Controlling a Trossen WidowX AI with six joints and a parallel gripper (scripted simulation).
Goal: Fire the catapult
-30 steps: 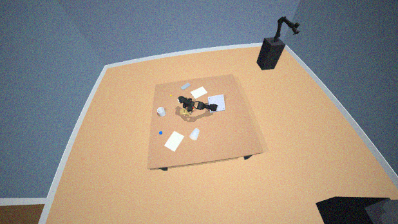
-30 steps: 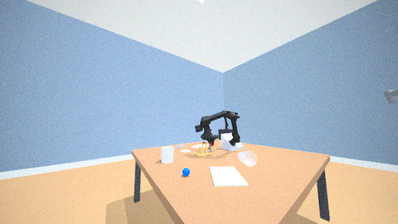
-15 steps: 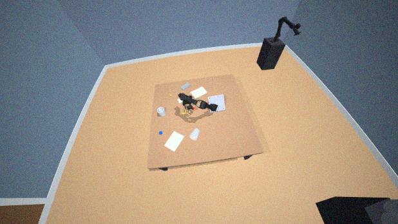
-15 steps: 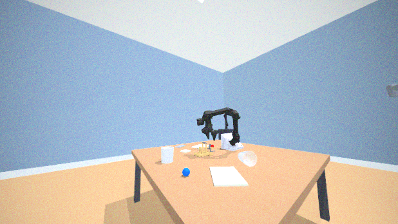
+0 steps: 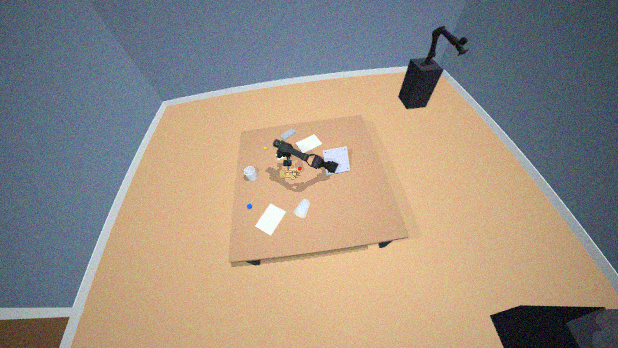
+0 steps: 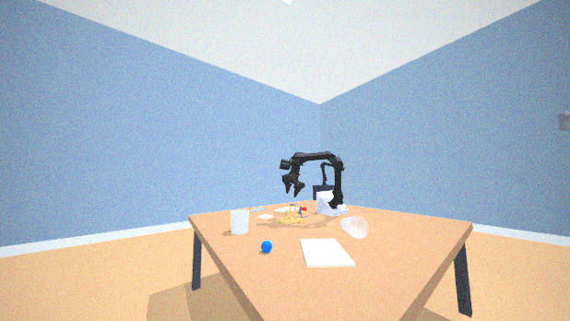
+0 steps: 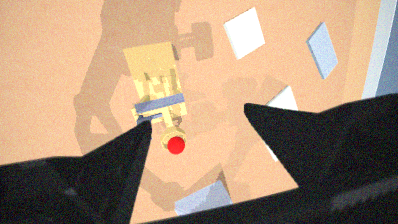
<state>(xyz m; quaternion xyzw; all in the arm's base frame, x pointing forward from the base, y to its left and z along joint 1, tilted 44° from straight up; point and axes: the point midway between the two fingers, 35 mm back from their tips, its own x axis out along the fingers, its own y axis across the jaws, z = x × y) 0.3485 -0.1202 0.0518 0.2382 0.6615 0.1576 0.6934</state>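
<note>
Your table [image 5: 350,220] carries everything. On it the catapult [image 5: 289,173] sits mid-table, with the arm [image 5: 300,153] reaching over it from its base [image 5: 338,158].

What the coming move turns on is the line between catapult and mug [image 5: 250,173]. From above, the mug stands upright well to the catapult's left, near the table edge, while the cup end with the ball [image 5: 299,169] points the opposite way, toward the base. So the long axis seems to run roughly along the mug line already; judge whether it needs a small turn before firing. The top view is too coarse to settle the exact angle.

A second, tipped cup [image 5: 302,208] lies nearer the front; don't confuse it with the target.

Your gripper [image 7: 197,125] hangs above the catapult [image 7: 156,82], jaws spread wide and holding nothing. In the wrist view the ball [image 7: 176,145] rests in the cup at the arm's end, just below and between the fingertips, not touching them.
</note>
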